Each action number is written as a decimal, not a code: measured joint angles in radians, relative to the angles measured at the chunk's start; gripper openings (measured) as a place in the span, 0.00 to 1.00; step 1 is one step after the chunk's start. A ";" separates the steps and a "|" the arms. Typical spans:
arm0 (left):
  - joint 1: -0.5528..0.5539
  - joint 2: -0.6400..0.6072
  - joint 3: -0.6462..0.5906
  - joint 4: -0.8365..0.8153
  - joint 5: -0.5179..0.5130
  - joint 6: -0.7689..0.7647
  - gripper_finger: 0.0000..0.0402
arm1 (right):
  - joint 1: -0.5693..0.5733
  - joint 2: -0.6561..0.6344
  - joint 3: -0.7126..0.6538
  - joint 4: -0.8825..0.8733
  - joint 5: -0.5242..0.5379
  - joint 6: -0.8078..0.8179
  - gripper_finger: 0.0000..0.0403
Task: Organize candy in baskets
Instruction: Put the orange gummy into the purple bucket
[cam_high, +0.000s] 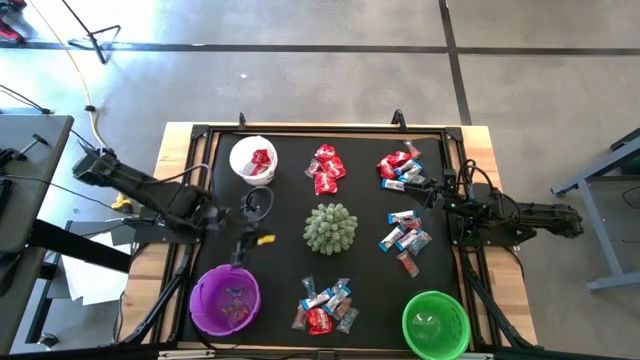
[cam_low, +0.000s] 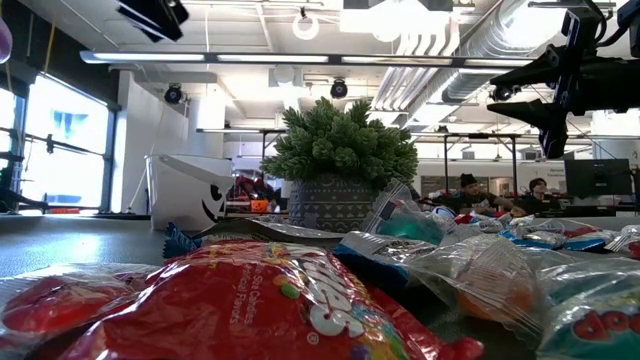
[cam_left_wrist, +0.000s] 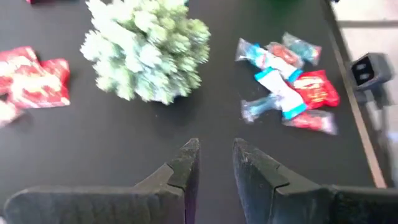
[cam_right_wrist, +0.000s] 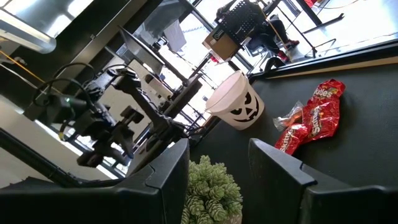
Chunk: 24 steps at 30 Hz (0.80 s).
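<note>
Candy lies in loose piles on the black mat: red ones (cam_high: 328, 168) at the far middle, red and blue ones (cam_high: 402, 168) far right, blue ones (cam_high: 405, 238) at the right, and a mixed pile (cam_high: 325, 305) near the front edge. The white basket (cam_high: 253, 160) holds red candy. The purple basket (cam_high: 225, 300) holds pinkish pieces, and the green basket (cam_high: 436, 322) stands near right. My left gripper (cam_high: 248, 238) hovers between the white and purple baskets, slanting down, its fingers (cam_left_wrist: 216, 146) a narrow gap apart with nothing between. My right gripper (cam_right_wrist: 217, 146) waits open at the right edge (cam_high: 442, 195).
A spiky pale-green potted plant stands at the mat's centre, right of my left gripper. A small yellow piece (cam_high: 265, 239) is part of the left gripper. The wooden table rim (cam_high: 170, 150) frames the mat. In the low view, candy wrappers (cam_low: 280, 300) fill the foreground.
</note>
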 joint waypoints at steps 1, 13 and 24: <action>0.018 0.000 0.000 0.005 0.006 0.032 0.21 | 0.000 0.000 0.000 0.000 0.000 0.000 0.40; 0.270 0.107 0.001 0.130 0.030 0.238 0.21 | 0.000 0.000 0.000 0.000 0.000 0.000 0.40; 0.496 0.306 0.001 0.437 0.139 0.038 0.22 | 0.000 0.000 0.000 0.000 0.000 0.000 0.40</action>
